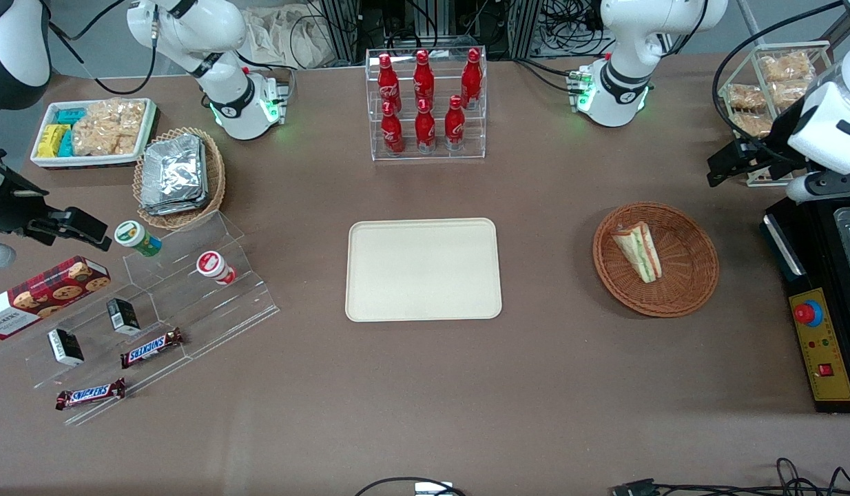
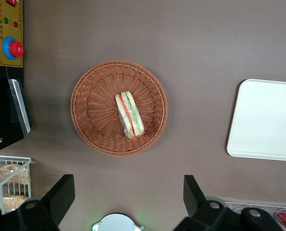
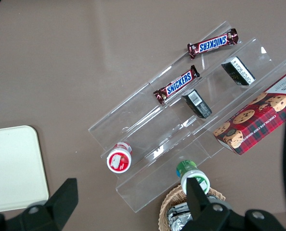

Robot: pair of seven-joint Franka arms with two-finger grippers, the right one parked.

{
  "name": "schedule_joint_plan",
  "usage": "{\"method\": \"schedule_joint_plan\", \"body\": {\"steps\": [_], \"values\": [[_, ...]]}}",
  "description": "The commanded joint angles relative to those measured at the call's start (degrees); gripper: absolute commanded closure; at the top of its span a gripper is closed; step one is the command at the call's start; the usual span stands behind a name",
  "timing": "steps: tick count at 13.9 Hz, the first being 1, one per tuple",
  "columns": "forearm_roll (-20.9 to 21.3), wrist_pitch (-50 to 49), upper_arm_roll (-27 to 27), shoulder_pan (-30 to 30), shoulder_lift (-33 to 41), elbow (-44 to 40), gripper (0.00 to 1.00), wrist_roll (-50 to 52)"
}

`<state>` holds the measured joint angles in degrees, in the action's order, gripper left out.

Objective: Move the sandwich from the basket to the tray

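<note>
The sandwich [image 1: 639, 251] [image 2: 129, 115], a clear-wrapped wedge with green and orange layers, lies inside the round reddish-brown basket [image 1: 697, 279] [image 2: 89, 111]. The cream tray [image 1: 423, 269] [image 2: 268, 120] lies bare at the table's middle, beside the basket toward the parked arm's end. My gripper [image 1: 727, 167] [image 2: 127, 195] hangs high over the table, a little farther from the front camera than the basket and nearer the working arm's end. It is open, its two black fingers [image 2: 61, 193] wide apart with bare table and part of a white robot base showing between them.
A black control box with a red button [image 1: 808, 313] [image 2: 12, 48] stands beside the basket at the working arm's end. A wire rack of pastry packs [image 1: 773, 86] stands farther back. A clear rack of red bottles [image 1: 425, 103] stands farther back than the tray.
</note>
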<state>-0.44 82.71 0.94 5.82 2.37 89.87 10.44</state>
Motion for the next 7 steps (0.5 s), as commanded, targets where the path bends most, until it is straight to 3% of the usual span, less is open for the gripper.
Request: {"method": "schedule_joint_plan", "body": {"steps": [1, 7], "values": [[-0.26, -0.45, 0.91, 1.03, 0.18, 0.13, 0.0, -1.3], [-1.24, 1.3, 3.98, 0.76, -1.05, 4.43, 0.0, -0.69]]}}
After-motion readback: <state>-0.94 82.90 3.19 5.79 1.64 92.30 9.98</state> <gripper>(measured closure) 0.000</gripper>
